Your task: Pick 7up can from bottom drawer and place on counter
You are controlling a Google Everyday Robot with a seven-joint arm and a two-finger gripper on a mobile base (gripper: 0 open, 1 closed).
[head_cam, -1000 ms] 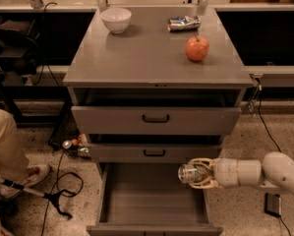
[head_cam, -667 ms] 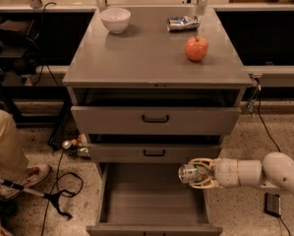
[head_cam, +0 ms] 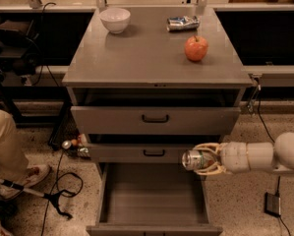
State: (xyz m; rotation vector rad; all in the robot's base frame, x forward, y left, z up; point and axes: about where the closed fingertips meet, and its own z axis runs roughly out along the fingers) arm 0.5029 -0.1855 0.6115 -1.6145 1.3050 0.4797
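My gripper (head_cam: 199,160) comes in from the right on a white arm and is shut on the 7up can (head_cam: 193,160), a green-and-white can lying sideways with its silver end facing left. It hangs above the right rear part of the open bottom drawer (head_cam: 154,200), whose grey floor is bare. The counter (head_cam: 151,53) is the flat grey top of the cabinet, above and behind the gripper.
On the counter stand a white bowl (head_cam: 115,19), a crushed silver-and-blue can (head_cam: 182,23) and a red apple (head_cam: 196,48). Two upper drawers with black handles (head_cam: 155,118) are partly pulled out. A person's leg (head_cam: 6,146) and cables lie on the floor at left.
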